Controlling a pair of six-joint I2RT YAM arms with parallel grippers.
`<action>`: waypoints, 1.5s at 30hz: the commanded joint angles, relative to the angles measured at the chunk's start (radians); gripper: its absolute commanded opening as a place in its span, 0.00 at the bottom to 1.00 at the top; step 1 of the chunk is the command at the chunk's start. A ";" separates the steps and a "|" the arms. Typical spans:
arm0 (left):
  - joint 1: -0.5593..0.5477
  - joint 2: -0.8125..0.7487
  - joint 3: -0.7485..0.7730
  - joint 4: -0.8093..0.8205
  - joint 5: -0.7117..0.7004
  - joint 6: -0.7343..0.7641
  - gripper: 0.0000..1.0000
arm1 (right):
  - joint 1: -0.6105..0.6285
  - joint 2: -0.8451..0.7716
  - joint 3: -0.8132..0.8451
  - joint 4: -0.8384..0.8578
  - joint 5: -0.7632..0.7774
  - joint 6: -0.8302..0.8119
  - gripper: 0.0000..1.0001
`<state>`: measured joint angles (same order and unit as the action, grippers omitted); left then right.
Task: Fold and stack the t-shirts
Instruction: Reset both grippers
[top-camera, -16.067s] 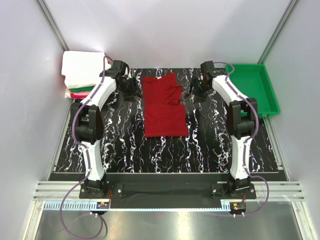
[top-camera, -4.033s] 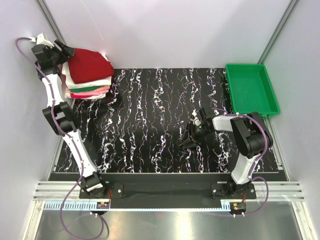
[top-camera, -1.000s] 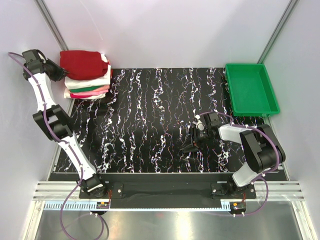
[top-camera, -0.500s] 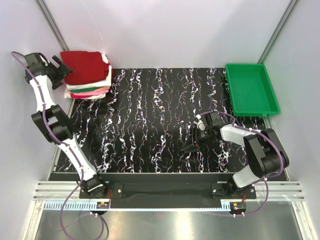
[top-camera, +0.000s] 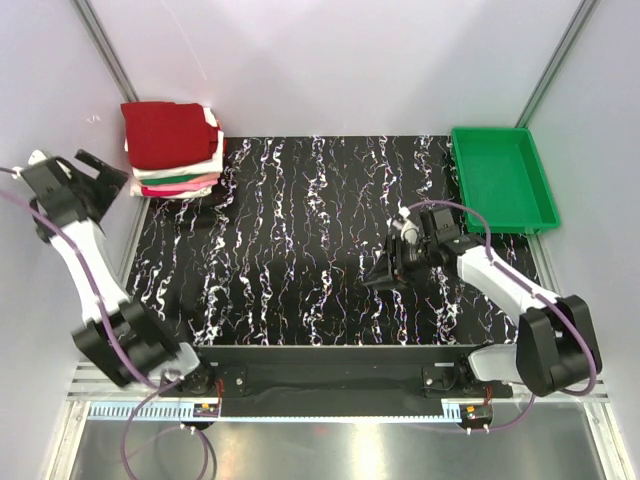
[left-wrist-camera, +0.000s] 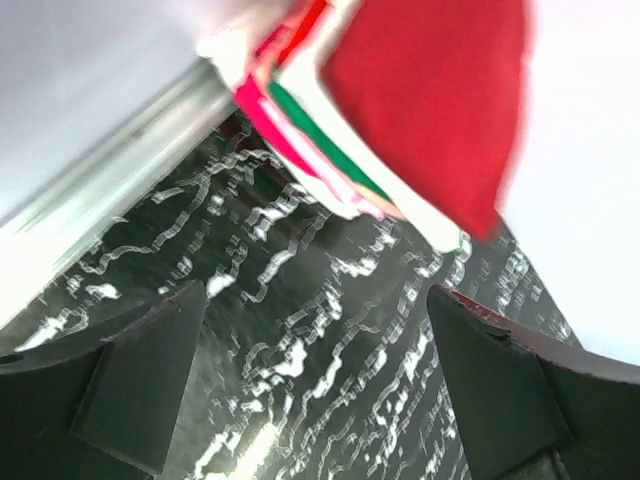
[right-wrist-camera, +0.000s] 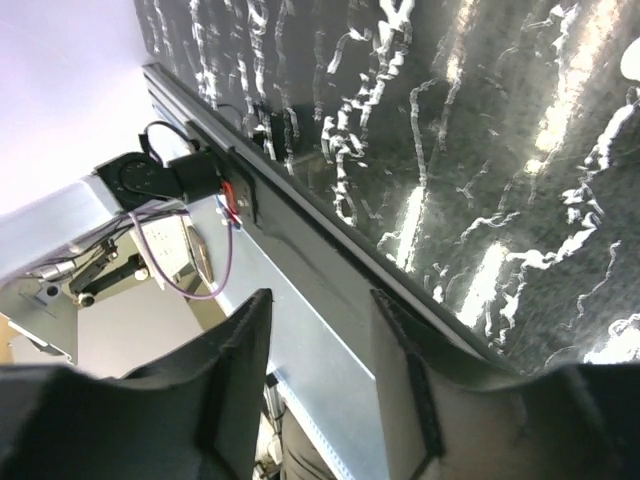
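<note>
The t-shirts sit in one folded stack at the back left corner, with the deep red t-shirt (top-camera: 165, 132) on top. Under it lie white (top-camera: 200, 158), green (top-camera: 172, 178) and pink (top-camera: 185, 189) shirts. In the left wrist view the red t-shirt (left-wrist-camera: 440, 100) caps the same layered stack (left-wrist-camera: 330, 150). My left gripper (top-camera: 105, 178) hangs left of and nearer than the stack, apart from it. It (left-wrist-camera: 320, 370) is wide open and holds nothing. My right gripper (top-camera: 380, 276) hovers over the mat's right half. It (right-wrist-camera: 320, 350) is open and holds nothing.
A green plastic tray (top-camera: 505, 175) stands at the back right, beside the black marbled mat (top-camera: 300, 220). White walls with metal posts close in the sides and the back. The right wrist view looks down at the table's front rail (right-wrist-camera: 300, 270) and an arm base (right-wrist-camera: 165, 175).
My left gripper opened, let go of the red t-shirt on the stack and pulled back toward the near left. My right arm shifted and its jaws narrowed a little.
</note>
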<state>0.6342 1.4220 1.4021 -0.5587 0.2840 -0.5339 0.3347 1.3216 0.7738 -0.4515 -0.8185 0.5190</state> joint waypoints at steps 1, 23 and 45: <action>-0.037 -0.190 -0.170 0.126 0.076 -0.031 0.99 | 0.007 -0.061 0.125 -0.062 0.019 0.021 0.52; -0.321 -0.712 -0.912 0.446 -0.190 0.305 0.99 | 0.015 -0.558 0.114 -0.139 0.168 0.214 0.61; -0.478 -0.209 -1.098 1.307 -0.379 0.327 0.99 | 0.015 -0.614 0.136 -0.148 0.176 0.131 0.66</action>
<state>0.1917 1.1801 0.2844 0.4992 -0.0769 -0.2897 0.3450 0.7296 0.8936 -0.6254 -0.6445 0.6769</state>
